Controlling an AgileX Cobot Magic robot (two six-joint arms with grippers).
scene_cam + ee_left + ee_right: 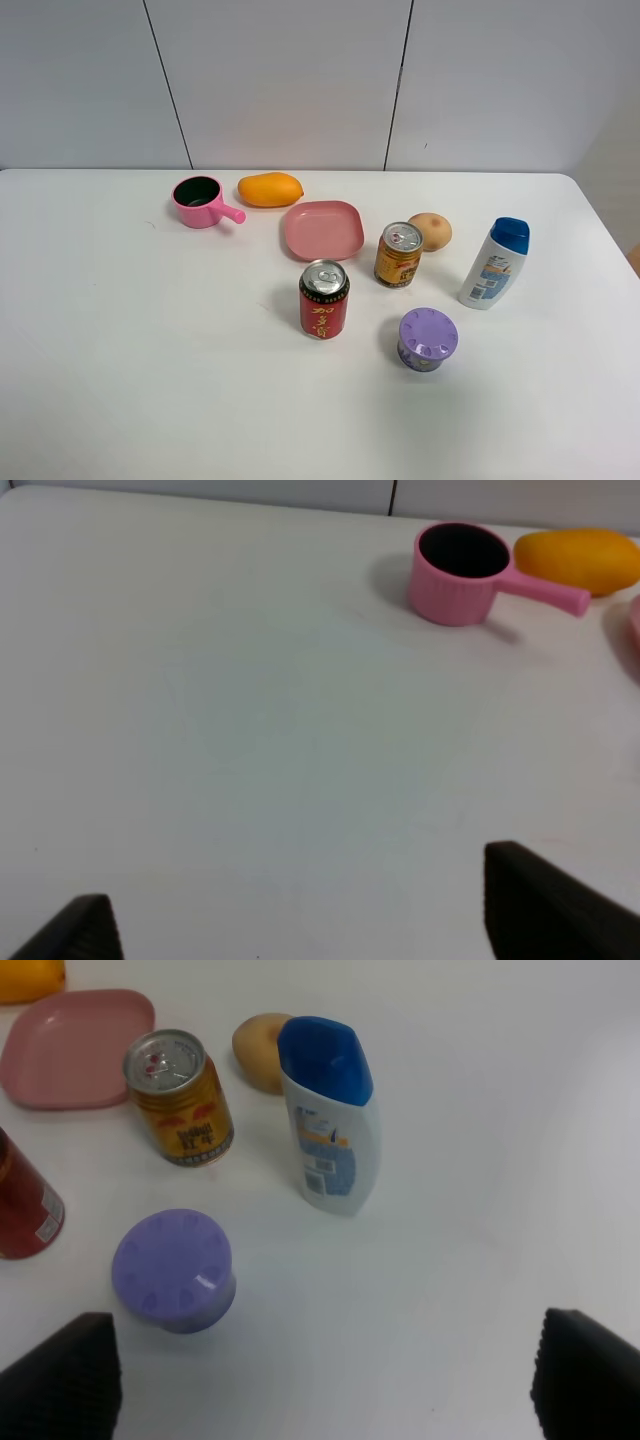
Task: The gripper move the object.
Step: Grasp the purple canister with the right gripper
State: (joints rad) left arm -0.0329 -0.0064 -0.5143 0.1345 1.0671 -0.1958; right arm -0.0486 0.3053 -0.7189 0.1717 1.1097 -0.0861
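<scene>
The object, a short lilac-purple container (428, 338) with a flat patterned lid, stands upright on the white table, to the right of the red can. It also shows in the right wrist view (175, 1270). My right gripper (325, 1385) is open and empty. It is above the table, back from the container, with its black fingertips (62, 1380) wide apart. My left gripper (305, 920) is open and empty over bare table. It is well away from the container, which its view does not show. Neither gripper shows in the exterior high view.
A red can (324, 299), a gold can (399, 254), a pink plate (322, 229), a white bottle with a blue cap (494, 263), a brown round fruit (430, 231), a pink pot (203, 202) and an orange mango (270, 189) stand on the table (130, 350).
</scene>
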